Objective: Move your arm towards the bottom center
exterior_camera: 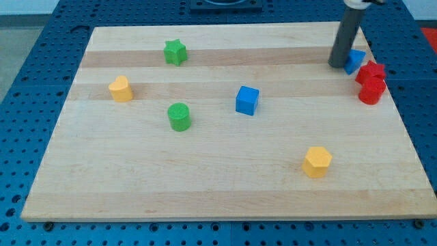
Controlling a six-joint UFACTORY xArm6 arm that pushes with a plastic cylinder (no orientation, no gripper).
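My tip [338, 65] rests on the wooden board [218, 178] at the view's top right. It touches the left side of a small blue block [355, 61]. Just right of and below that lie a red star [372, 70] and a red cylinder [371, 91]. A blue cube [247, 100] sits near the middle. A green cylinder [179, 117] lies left of it. A green star [175, 52] is at the top left. A yellow block [121, 89] is at the left. A yellow hexagon [317, 162] lies at the lower right.
The board lies on a blue perforated table [27, 82] that shows on all sides. A dark object [225, 4] shows at the view's top edge.
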